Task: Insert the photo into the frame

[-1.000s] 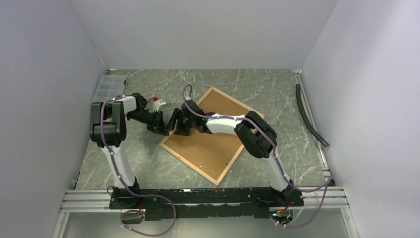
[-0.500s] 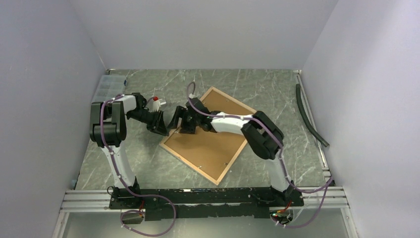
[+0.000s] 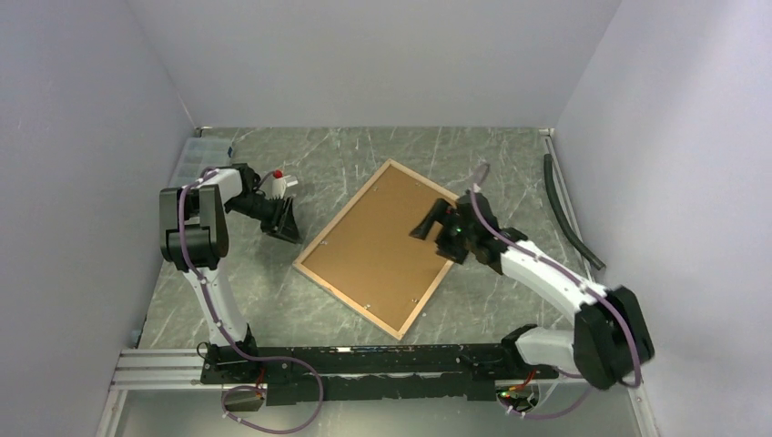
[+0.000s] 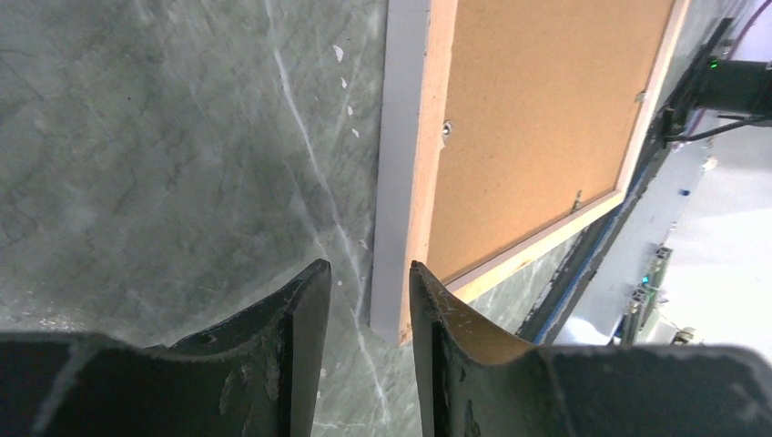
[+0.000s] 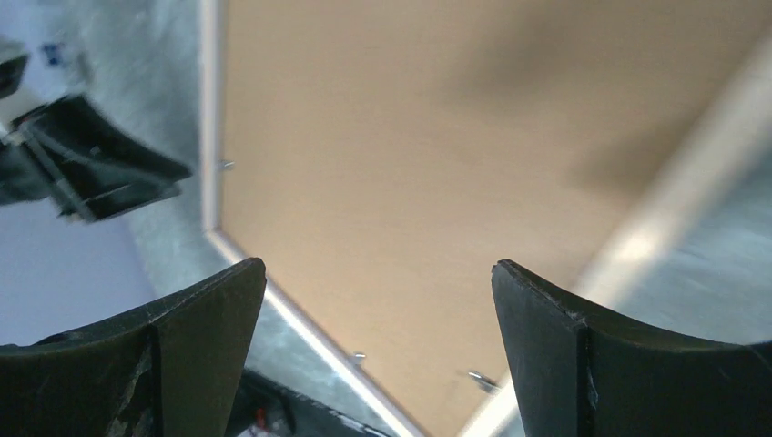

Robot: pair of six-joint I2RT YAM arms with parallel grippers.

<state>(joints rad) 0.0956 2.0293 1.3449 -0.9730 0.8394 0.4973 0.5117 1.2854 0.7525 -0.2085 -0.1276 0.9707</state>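
The frame (image 3: 349, 299) lies face down in the middle of the table, light-wood back rim up. The plain brown backing panel (image 3: 387, 246) sits in it. The photo is not in view. My left gripper (image 3: 284, 225) hovers just left of the frame's left corner, jaws a little apart and empty. In the left wrist view the frame's white-and-wood rim (image 4: 426, 164) shows beyond my left gripper (image 4: 366, 266). My right gripper (image 3: 426, 225) is wide open and empty above the panel near the frame's right side. In the right wrist view the panel (image 5: 410, 155) fills the space beyond that gripper (image 5: 377, 264).
A clear plastic box (image 3: 196, 157) stands at the back left. A small white and red object (image 3: 280, 181) lies behind the left gripper. A black hose (image 3: 569, 209) runs along the right wall. Metal rails (image 3: 364, 360) edge the near side.
My right arm has swung back from the frame's left corner, beside the left gripper, to above the frame's right side. My left gripper has drawn back slightly to the left. The frame has not moved.
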